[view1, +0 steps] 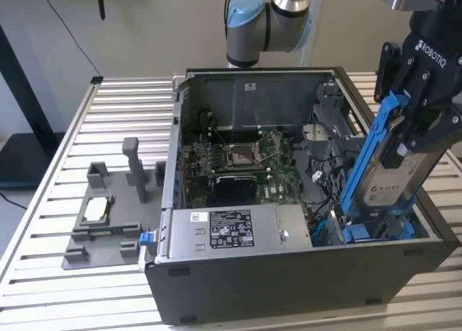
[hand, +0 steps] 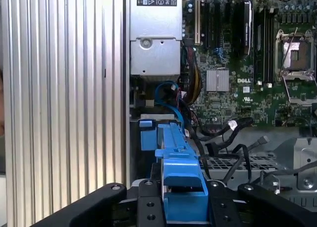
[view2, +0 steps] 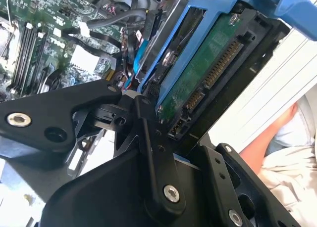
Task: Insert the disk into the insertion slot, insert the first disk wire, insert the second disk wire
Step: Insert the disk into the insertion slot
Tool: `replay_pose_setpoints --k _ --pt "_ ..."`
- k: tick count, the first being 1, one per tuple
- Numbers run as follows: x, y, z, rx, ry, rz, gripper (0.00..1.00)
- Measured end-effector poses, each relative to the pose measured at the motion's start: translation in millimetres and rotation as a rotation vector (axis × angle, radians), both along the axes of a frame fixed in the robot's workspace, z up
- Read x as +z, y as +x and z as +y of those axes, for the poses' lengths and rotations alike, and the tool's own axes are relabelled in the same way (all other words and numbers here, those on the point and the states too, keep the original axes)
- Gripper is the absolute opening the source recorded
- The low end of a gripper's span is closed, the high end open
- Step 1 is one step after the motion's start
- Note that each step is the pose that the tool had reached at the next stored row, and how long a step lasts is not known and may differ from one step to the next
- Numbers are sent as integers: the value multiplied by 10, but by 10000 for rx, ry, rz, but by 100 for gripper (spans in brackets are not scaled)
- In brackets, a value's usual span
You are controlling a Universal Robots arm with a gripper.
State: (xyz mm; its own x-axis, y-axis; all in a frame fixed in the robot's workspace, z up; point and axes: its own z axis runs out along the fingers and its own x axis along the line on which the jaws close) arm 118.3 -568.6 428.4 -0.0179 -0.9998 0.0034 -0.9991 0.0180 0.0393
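My gripper (view1: 408,133) is shut on the disk (view1: 390,184), a silver-grey drive with a pale label in a bright blue carrier. The disk hangs steeply tilted over the near corner of the dark computer case at the exterior view's right. Its lower end reaches down to the insertion slot (view1: 377,230), a cage with blue tabs. In the second wrist view the disk (view2: 208,71) shows its green board and connectors between the black fingers (view2: 148,133). The first wrist view has the blue carrier (hand: 179,175) held above the slot's blue tab (hand: 146,136). Loose black wires (hand: 225,138) lie beside the slot.
A silver power supply with a white sticker (view1: 231,228) fills the case's near side, and the motherboard (view1: 238,161) lies behind it. A grey fixture (view1: 108,215) stands on the slatted table (view1: 123,115) at the exterior view's left. A person's arm (view2: 277,135) is off the case's near side.
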Motion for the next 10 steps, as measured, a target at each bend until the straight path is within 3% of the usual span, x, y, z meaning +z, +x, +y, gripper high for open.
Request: replay_pose_setpoints --k 10 --pt "-111 0 0 3 2 1 33"
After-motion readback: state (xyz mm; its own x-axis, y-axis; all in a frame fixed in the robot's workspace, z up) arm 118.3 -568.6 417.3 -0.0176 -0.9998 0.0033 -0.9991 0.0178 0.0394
